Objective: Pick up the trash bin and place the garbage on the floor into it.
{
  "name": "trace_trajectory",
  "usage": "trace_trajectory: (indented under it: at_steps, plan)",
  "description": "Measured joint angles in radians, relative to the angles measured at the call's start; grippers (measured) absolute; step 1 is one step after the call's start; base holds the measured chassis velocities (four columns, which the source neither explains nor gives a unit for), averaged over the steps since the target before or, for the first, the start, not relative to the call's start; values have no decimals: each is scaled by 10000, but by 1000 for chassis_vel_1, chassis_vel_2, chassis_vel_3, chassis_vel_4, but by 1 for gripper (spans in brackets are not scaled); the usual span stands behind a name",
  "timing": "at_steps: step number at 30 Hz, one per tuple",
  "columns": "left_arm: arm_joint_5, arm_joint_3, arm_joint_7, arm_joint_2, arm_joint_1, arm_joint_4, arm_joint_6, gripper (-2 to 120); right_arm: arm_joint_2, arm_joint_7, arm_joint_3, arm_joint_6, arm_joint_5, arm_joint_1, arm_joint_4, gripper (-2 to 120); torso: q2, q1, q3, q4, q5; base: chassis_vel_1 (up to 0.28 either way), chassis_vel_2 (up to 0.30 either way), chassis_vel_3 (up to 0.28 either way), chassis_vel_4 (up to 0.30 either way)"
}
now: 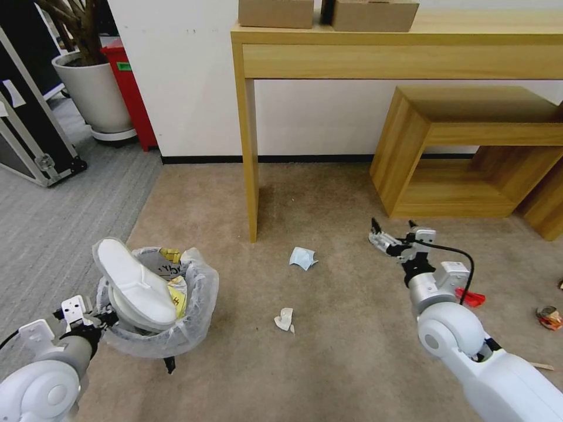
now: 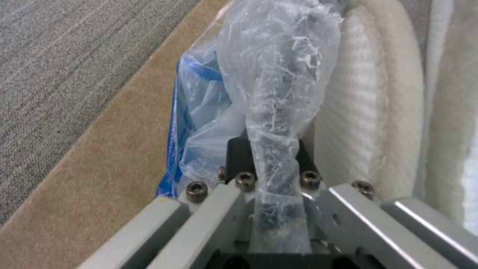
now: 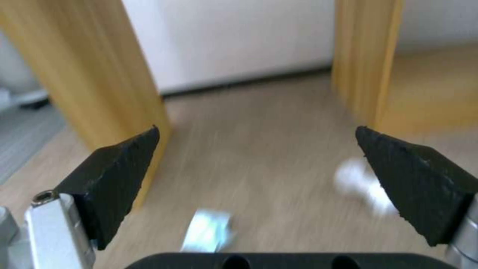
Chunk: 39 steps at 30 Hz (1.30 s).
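Nearest the robot, the left gripper [image 1: 99, 319] is clamped on the bag-covered rim of the trash bin [image 1: 193, 316], holding it clear of the carpet [image 1: 328, 363] so litter can be dropped in; two white slippers [image 1: 132, 281] already stand in it. Farther out, crumpled paper [image 1: 285, 319] and a blue-white scrap [image 1: 302, 258] lie on the floor. The right gripper [image 1: 392, 231] hangs above the floor beyond them, jaws spread wide, apparently readied for one piece.

White rounded arms, silver brackets, black cables, wedge-shaped jaws
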Motion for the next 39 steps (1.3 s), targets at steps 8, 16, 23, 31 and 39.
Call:
trace_trajectory:
  at_steps: [8,16,23,31,39]
  plan:
    - [66,32,-40,-78,-65,109,-6,0,197,2235,-2169,-2153,3848,1590,-448,100,0,0,3,1,-1,0,0,0,0]
    - [111,-46,-49,-214,8,153,-10,0,1153,3162,-4065,-3048,4549,2471,-1803,100,0,1,3,0,-1,0,0,0,0]
    - [128,-164,-51,-330,101,163,-29,0,1965,3183,-4816,-3168,4554,2963,-3136,100,0,1,4,-1,0,0,0,0,0]
    - [209,-198,-45,-489,121,192,-58,0,3340,2800,-5456,-3125,4325,3649,-4965,100,-1,1,4,0,-1,0,0,0,0]
    - [235,-252,-25,-527,174,234,-123,0,4261,2361,-5887,-2942,3906,4143,-6237,100,0,1,3,0,-1,0,0,0,0]
